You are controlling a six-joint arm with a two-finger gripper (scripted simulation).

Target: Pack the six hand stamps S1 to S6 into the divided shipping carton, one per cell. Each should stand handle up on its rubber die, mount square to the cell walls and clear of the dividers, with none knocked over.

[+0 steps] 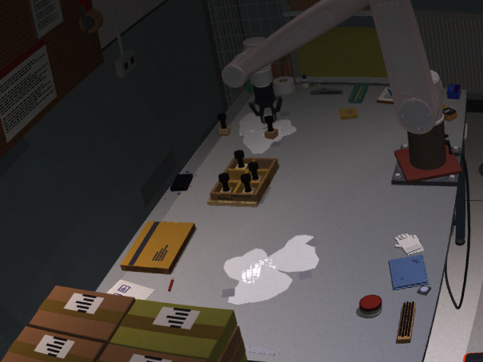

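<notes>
A hand stamp [271, 128] with a black handle and a wooden mount stands upright on a pale patch of the table, behind the carton. Another stamp [223, 123] stands upright to its left, near the table's left edge. The divided carton [244, 180] sits nearer the camera. It holds several stamps, all handle up, one per cell. Its far right cell and one on the left look empty. My gripper [269, 117] reaches down over the first stamp. It is open above that stamp's black handle.
A stack of cardboard boxes [123, 327] fills the near left corner. A flat yellow box [159, 247] and a black pad [181, 181] lie along the left edge. The arm's base [427, 159] stands at the right. Small tools lie near the right and far edges.
</notes>
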